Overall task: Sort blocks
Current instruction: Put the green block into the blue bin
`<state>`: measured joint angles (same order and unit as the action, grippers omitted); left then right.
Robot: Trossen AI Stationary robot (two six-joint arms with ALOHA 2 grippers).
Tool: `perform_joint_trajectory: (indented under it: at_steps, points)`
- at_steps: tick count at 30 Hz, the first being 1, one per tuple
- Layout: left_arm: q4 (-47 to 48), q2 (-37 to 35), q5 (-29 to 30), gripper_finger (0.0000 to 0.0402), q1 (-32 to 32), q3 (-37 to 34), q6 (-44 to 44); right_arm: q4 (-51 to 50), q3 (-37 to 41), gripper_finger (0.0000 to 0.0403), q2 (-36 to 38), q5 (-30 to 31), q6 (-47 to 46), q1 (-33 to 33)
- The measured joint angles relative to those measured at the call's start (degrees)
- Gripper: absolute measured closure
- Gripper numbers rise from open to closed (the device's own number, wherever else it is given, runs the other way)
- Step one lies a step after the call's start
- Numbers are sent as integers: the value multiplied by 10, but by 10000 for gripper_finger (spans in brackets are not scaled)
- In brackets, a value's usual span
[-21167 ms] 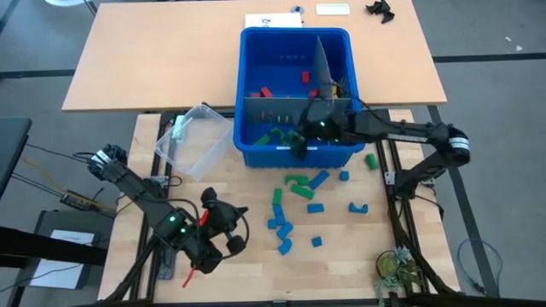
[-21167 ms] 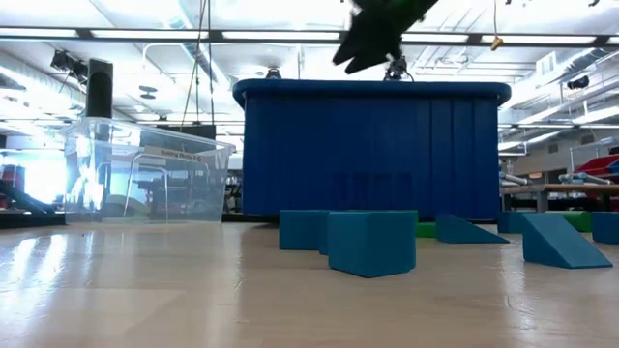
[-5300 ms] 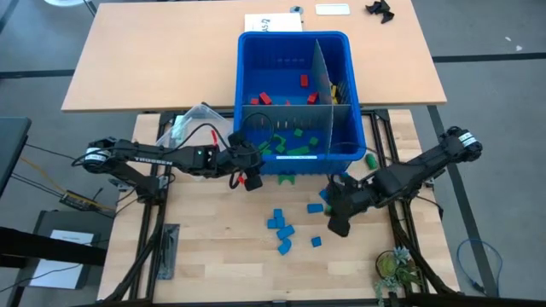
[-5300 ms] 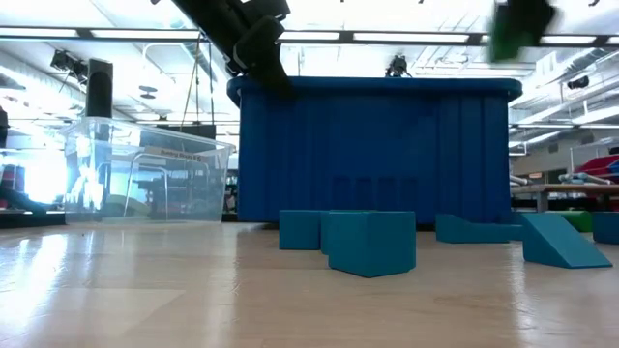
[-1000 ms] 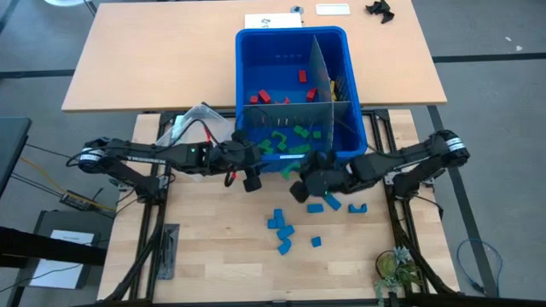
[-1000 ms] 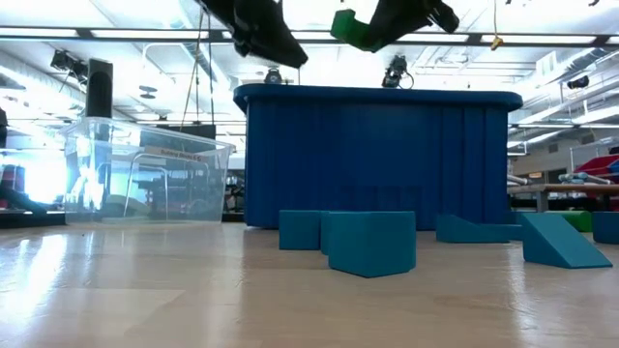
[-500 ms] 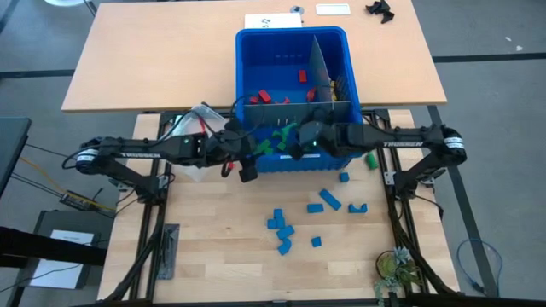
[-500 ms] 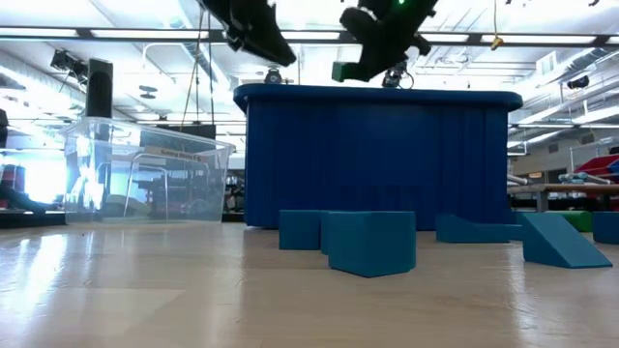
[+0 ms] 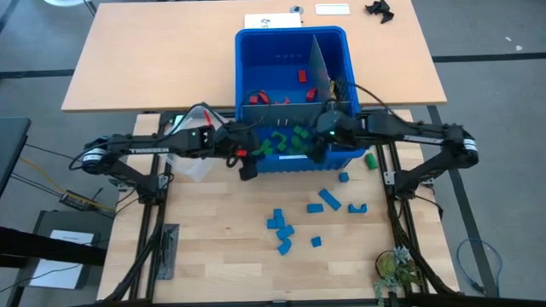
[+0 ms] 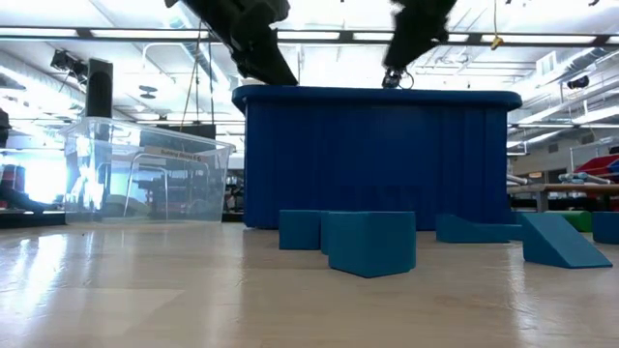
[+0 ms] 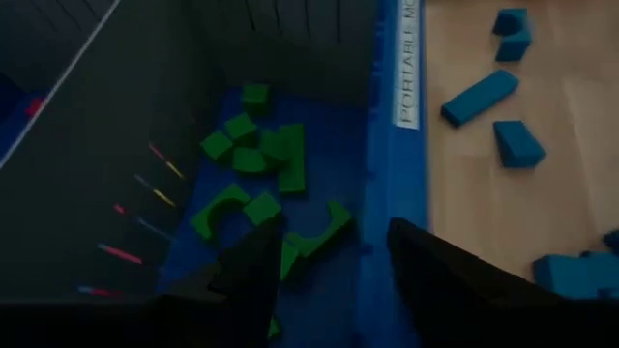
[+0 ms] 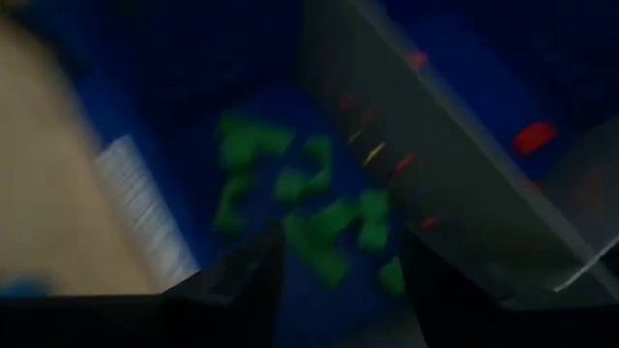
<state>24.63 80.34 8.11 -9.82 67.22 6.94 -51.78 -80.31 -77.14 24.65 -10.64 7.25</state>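
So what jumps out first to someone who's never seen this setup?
The big blue plastic bin at the table's far middle, with grey dividers and a heap of small green toy blocks in its near left compartment. Both dark arms meet over that compartment, the left gripper at the bin's near rim and the right gripper above it, jaws open. Loose blue blocks dot the wooden tabletop nearer the camera.

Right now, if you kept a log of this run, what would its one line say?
left gripper: open over bin's near edge | right gripper: open, empty, over green blocks in blue bin | blue blocks: on table
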Motion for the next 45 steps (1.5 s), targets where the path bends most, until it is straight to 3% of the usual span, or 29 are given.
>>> perform_joint_trajectory:
  at_steps: [6,12,18,24,32,45]
  points:
    - [6,-4,-78,198,1,10,0,-138,-1,203,48,-113,25,-17]
    - [5,-3,-123,198,1,11,3,-214,23,214,57,-134,86,-23]
    - [4,15,-105,198,1,2,5,-206,83,215,51,-103,147,-1]
    - [12,39,-45,204,1,0,4,-181,109,224,46,-93,165,20]
    - [47,39,-21,296,2,1,26,-133,142,304,35,-99,209,31]
    - [146,37,30,297,9,21,-28,-28,154,314,21,-90,278,46]
